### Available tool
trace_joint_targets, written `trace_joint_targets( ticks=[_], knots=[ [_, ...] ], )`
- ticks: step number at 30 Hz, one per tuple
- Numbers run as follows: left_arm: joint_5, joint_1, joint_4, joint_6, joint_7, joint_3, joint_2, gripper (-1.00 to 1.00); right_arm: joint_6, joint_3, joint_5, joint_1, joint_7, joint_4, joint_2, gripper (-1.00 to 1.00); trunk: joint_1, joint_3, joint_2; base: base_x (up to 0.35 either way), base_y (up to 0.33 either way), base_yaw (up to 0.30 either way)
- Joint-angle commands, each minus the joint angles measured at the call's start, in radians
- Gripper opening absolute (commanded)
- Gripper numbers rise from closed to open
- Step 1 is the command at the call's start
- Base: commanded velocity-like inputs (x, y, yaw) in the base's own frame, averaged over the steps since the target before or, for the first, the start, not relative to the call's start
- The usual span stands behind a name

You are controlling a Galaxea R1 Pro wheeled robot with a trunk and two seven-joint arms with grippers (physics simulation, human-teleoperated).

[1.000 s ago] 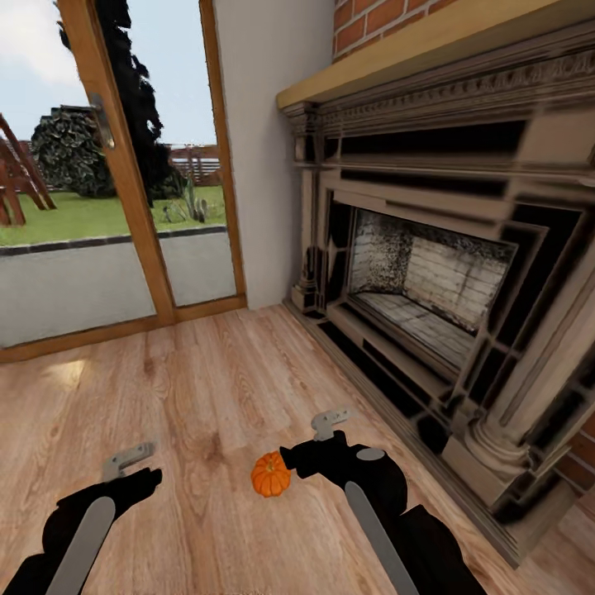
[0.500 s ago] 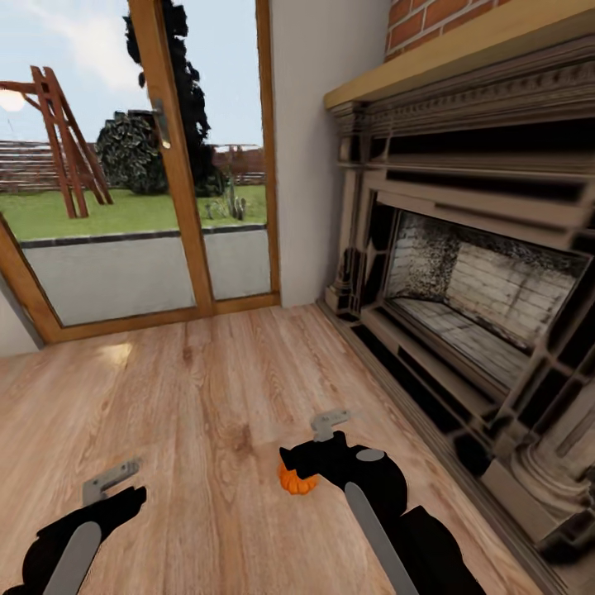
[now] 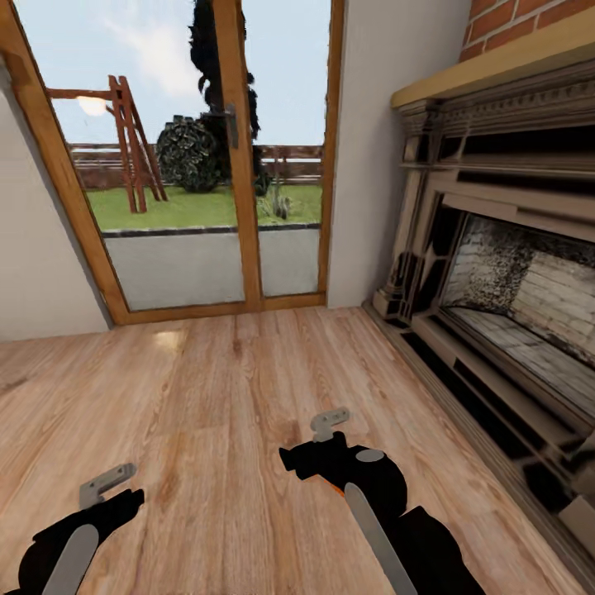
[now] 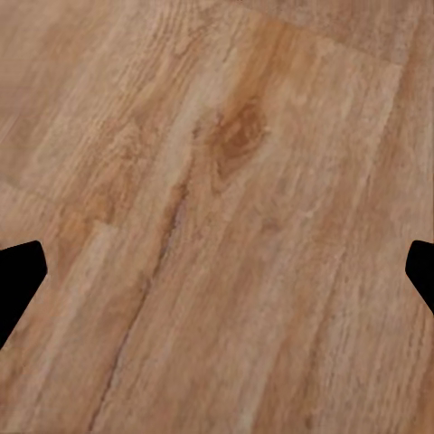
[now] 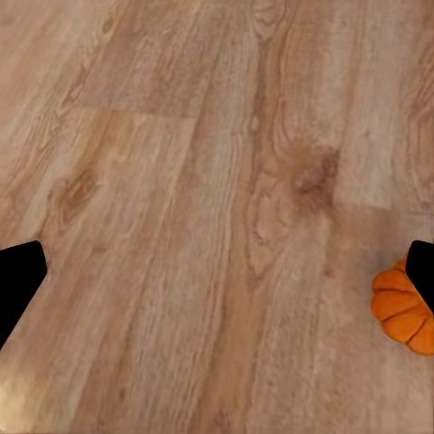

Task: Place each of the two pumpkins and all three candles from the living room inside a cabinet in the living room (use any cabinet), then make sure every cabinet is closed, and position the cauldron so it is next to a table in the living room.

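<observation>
One small orange pumpkin [image 5: 403,307] lies on the wooden floor, beside one fingertip of my right gripper [image 5: 217,271] and outside the gap between the fingers. That gripper is open and holds nothing. In the head view the right gripper [image 3: 302,459] hangs low over the floor, and only an orange sliver of the pumpkin [image 3: 335,489] peeks out from under the arm. My left gripper [image 3: 124,501] is low at the left, open and empty, and in the left wrist view the left gripper [image 4: 217,271] looks at bare planks. The candles, cabinet and cauldron are out of view.
A dark carved fireplace [image 3: 512,289] with a raised hearth runs along the right side. Wood-framed glass patio doors [image 3: 223,182] stand ahead, with white wall [image 3: 364,149] between them and the fireplace. Wooden floor [image 3: 207,397] stretches in front of me and to the left.
The camera has swung left, so the doors and fireplace slid right in the picture. The pumpkin has passed from beside the right arm to under it. Both grippers stay open.
</observation>
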Motion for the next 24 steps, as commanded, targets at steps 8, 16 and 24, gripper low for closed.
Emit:
trace_joint_targets(
  ticks=[8,16,24],
  knots=[
    [0.010,-0.001,0.005,-0.007,0.009,0.000,0.000,1.00,0.004,0.001,-0.011,-0.001,-0.011,-0.001,0.000,1.00,0.000,-0.001,0.000,0.105,0.293,0.291],
    [0.010,-0.001,0.014,-0.009,0.008,0.000,0.000,1.00,0.005,0.002,-0.011,-0.001,-0.011,-0.001,0.000,1.00,0.000,-0.001,0.000,0.255,0.227,0.291],
    [0.011,-0.001,0.016,-0.009,0.006,0.000,0.000,1.00,0.005,0.001,-0.010,-0.001,-0.009,-0.001,0.000,1.00,0.000,-0.001,0.000,0.257,0.234,0.290]
  ],
)
